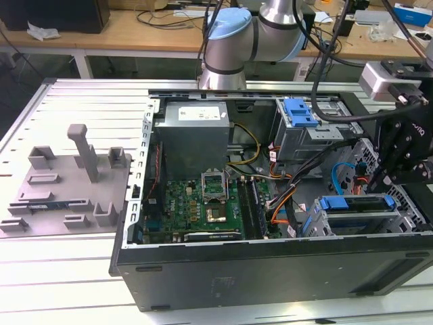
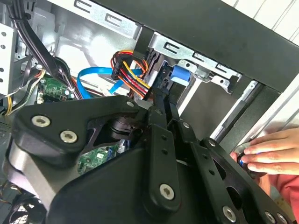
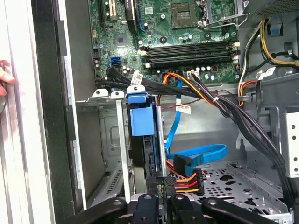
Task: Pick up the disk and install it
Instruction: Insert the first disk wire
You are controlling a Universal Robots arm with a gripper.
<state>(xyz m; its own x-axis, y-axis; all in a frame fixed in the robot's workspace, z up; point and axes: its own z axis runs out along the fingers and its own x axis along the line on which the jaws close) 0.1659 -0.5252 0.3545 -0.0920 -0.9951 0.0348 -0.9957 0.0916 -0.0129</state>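
**Computer case** (image 1: 264,271): open, side panel off, lying flat on the slotted metal desk (image 1: 67,284).

**The disk** (image 1: 355,203): inside the case, in the corner toward the exterior view's right. It stood on edge in a slot of the metal drive cage (image 1: 406,220). Its blue bracket was uppermost, and showed in the first wrist view (image 3: 140,116) and the second wrist view (image 2: 180,74).

**End effector** (image 1: 389,179): black, reaching down into the case over the drive cage. In both wrist views (image 3: 161,193) (image 2: 163,100) its fingers lay close together on either side of the disk's edge, gripping it.

**Power supply** (image 1: 196,132): grey box inside the case, against the wall far from the disk.

**Motherboard** (image 1: 203,206): green, on the case floor, between the power supply and the case's near wall.

**Blue latch** (image 1: 300,112): bare, on a bay inside the case, well apart from the disk.

**Cables**: a flat blue cable (image 3: 196,156) and an orange-and-red bundle (image 3: 187,179), inside the case just beside the drive cage.

**Grey fixture** (image 1: 67,176): on the desk outside the case, on the exterior view's left.

**Hand** (image 2: 268,156): outside the case, near its outer wall.
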